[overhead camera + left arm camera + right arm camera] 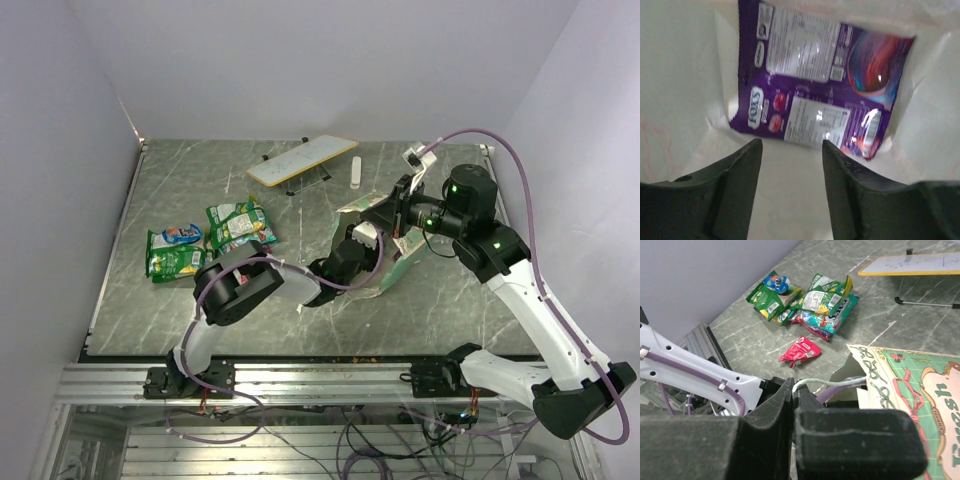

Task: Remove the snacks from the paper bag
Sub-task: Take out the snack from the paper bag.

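In the left wrist view my left gripper [791, 147] is inside the paper bag [680, 90], against its cream wall. It is open with nothing between its fingers. A purple snack packet [815, 85] lies just beyond the fingertips, apart from them. From above, the left arm reaches into the mouth of the bag [358, 206], which lies on its side; the gripper itself is hidden there. My right gripper [796, 386] is shut on the bag's cord handle [835, 383], and shows beside the bag in the top view [400, 212]. Several green snacks [240, 222] and a red one [801, 350] lie on the table.
A flat white board [300, 160] on black legs stands at the back of the table, with a small white oblong object [354, 170] next to it. More green packets [175, 250] lie near the table's left edge. Grey walls close in both sides.
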Motion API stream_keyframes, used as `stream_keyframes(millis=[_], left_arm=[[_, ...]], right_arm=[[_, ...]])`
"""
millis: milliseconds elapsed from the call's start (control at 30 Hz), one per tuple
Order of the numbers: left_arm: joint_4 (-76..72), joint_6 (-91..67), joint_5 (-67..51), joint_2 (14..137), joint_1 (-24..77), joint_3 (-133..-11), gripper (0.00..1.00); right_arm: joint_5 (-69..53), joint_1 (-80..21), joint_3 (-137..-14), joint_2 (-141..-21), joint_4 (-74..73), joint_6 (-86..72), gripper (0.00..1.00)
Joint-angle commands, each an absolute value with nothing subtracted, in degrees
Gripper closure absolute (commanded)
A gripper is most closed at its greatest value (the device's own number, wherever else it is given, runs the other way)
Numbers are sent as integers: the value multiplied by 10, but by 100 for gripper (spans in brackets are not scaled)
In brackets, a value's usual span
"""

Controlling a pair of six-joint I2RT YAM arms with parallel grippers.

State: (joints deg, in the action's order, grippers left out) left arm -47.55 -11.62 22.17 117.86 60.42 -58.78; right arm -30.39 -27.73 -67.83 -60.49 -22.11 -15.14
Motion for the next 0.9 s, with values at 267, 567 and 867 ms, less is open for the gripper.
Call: stream_keyframes(millis=[267,567,867], left_arm=[[-487,-114,353,1300,592,-757,19],[-345,-179,412,1402,586,-881,0],[-320,-154,403,1396,585,-893,66]], right_arm=[[-312,-279,-728,-627,-253,-131,100],[-311,-279,-755,-630,-287,-120,100],[-275,-279,-741,-608,-284,-110,100]])
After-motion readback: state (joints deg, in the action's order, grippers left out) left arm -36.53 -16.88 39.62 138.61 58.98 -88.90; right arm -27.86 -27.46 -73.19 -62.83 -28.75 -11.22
